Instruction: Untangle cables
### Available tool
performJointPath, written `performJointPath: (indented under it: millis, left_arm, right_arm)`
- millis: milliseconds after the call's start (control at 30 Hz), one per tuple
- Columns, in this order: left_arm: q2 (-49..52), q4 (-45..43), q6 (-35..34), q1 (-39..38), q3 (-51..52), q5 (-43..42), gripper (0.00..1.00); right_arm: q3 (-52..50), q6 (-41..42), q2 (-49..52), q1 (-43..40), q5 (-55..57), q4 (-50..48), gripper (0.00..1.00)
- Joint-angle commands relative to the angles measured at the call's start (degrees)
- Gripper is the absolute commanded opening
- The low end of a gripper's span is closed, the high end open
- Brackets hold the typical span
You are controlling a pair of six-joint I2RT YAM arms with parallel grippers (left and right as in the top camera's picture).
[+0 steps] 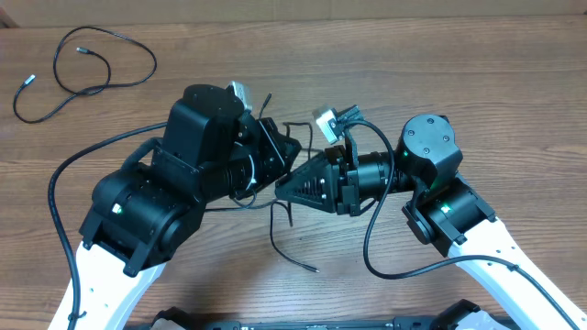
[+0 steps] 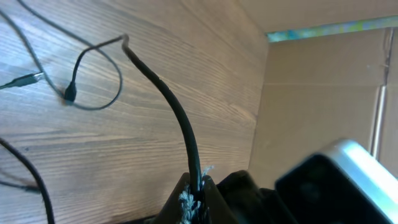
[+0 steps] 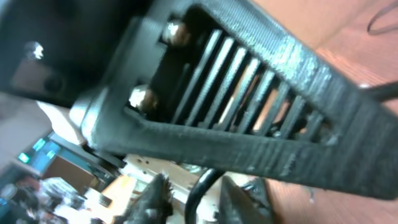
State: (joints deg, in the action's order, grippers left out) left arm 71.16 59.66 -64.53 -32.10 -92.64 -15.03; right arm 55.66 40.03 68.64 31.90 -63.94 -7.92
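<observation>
Just ahead of the robot's base, the loose end of a black cable (image 1: 293, 259) lies curled on the wooden table (image 1: 477, 82), running up to the spot at mid-table where the two arms meet. There the left gripper (image 2: 196, 198) is clamped tight on the black cable, which rises stiffly out of the pinched fingers and arcs away over the wood. The right gripper (image 3: 199, 202), pressed close against the left one's ribbed finger (image 3: 267, 106), has its own fingers parted, with a dark cord (image 3: 198, 186) running through the gap; whether the pads touch it cannot be told. Past the left gripper's hold, thin loops lie flat on the wood beside a small plug (image 2: 69, 94). Farthest off, toward the table's far left corner, a second cable (image 1: 152, 64) lies in loose loops, well apart from both arms.
</observation>
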Motion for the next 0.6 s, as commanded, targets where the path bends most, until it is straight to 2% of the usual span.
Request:
performJointPath:
  millis: [0, 33, 100, 133, 233, 333, 400, 567]
  left_arm:
    - [-2.6, -2.4, 0.2, 0.4, -1.6, 1.6, 0.04]
    - [-3.2, -2.8, 0.2, 0.7, -1.8, 2.7, 0.04]
    - [-4.6, -3.0, 0.0, 1.4, -2.8, 5.9, 0.04]
    - [-5.2, -2.9, 0.0, 2.0, -3.3, 7.7, 0.04]
    - [-6.9, -2.5, 0.1, 4.3, -4.4, 12.7, 0.04]
    - [-8.1, -2.0, 0.3, 6.9, -4.5, 14.1, 0.04]
    - [-8.5, -1.3, 0.2, 8.2, -4.7, 13.4, 0.04]
    - [-8.8, -4.0, -0.7, 10.2, -6.2, 12.7, 0.04]
  right_arm:
    - [0.2, 0.0, -0.7, -0.9, 0.5, 1.2, 0.29]
    - [0.2, 0.0, -0.7, -1.6, 0.5, 2.3, 0.34]
    - [0.2, 0.0, -0.7, -3.4, 1.7, 5.4, 0.5]
    - [0.2, 0.0, -0.7, -4.7, 2.6, 7.5, 0.55]
    - [0.2, -0.1, -0.7, -8.7, 4.4, 13.3, 0.62]
    - [0.2, 0.0, -0.7, -12.3, 4.4, 17.0, 0.71]
    - [0.2, 0.0, -0.7, -14.5, 6.1, 19.8, 1.0]
    - [0.2, 0.0, -0.7, -19.3, 17.5, 30.9, 1.0]
